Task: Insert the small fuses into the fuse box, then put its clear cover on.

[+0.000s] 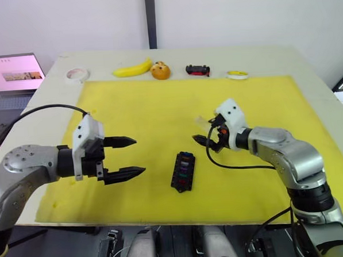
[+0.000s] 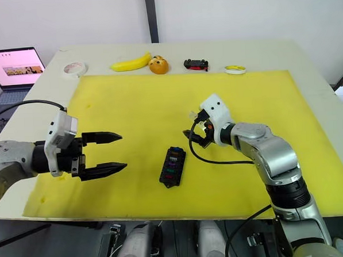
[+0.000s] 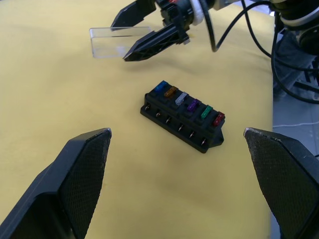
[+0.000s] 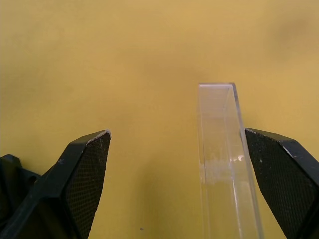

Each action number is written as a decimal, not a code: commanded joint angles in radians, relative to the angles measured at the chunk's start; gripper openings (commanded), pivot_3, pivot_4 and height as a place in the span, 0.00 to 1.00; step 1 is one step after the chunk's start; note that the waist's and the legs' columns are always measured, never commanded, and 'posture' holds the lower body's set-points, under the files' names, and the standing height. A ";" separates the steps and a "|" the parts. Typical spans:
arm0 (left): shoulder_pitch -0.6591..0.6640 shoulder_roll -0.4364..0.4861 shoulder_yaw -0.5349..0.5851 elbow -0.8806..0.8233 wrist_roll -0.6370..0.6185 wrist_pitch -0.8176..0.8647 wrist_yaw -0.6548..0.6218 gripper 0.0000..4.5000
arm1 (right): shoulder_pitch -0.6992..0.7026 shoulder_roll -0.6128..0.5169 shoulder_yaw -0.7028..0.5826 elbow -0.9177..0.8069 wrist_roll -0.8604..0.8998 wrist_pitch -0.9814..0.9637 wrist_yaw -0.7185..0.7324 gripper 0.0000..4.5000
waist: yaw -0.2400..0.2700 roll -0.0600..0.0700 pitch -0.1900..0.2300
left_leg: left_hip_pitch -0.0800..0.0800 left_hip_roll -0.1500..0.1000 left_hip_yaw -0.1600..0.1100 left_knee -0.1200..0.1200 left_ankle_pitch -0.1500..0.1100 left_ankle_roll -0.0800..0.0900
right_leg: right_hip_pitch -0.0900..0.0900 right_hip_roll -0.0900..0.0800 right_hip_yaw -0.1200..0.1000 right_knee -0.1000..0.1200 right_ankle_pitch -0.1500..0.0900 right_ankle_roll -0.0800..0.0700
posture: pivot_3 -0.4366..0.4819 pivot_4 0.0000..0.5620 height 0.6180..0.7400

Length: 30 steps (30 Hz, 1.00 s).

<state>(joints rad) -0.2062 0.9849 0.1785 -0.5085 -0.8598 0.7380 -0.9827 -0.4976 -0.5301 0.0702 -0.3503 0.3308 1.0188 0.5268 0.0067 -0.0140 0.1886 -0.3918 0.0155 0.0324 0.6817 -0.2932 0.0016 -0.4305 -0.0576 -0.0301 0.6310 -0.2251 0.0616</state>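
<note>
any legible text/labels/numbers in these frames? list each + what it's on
None legible.
Laptop screen: pink page with an image, any text too small to read.
Fuse box and its fuses: no markings can be made out.
Clear cover: no print visible.

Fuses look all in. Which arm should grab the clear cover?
Right. The right gripper is open with the clear cover standing between its fingers. The left gripper hovers open farther off, facing the fuse box.

A banana (image 1: 132, 68), orange (image 1: 160, 71), toy car (image 1: 197, 70) and two tape rolls (image 1: 76, 74) line the counter's (image 1: 260, 57) far edge beyond a yellow mat (image 1: 159, 106); a laptop (image 1: 10, 76) sits left.
</note>
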 commanded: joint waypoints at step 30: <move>0.025 0.012 0.034 0.004 0.073 -0.062 -0.069 1.00 | 0.007 0.001 0.043 0.188 -0.009 -0.158 0.051 0.99 | -0.003 0.000 0.000 | 0.000 0.000 0.000 0.000 0.000 0.000 | 0.000 0.000 0.000 0.000 0.000 0.000 | 0.48 0.27 0.98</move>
<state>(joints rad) -0.1730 0.9837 0.1807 -0.4767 -0.7923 0.6907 -1.0463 -0.4783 -0.5339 0.1143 -0.1574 0.3278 0.8820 0.5763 0.0041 -0.0140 0.1886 -0.3919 0.0159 0.0325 0.6817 -0.2933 0.0017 -0.4309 -0.0573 -0.0301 0.6308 -0.2252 0.0615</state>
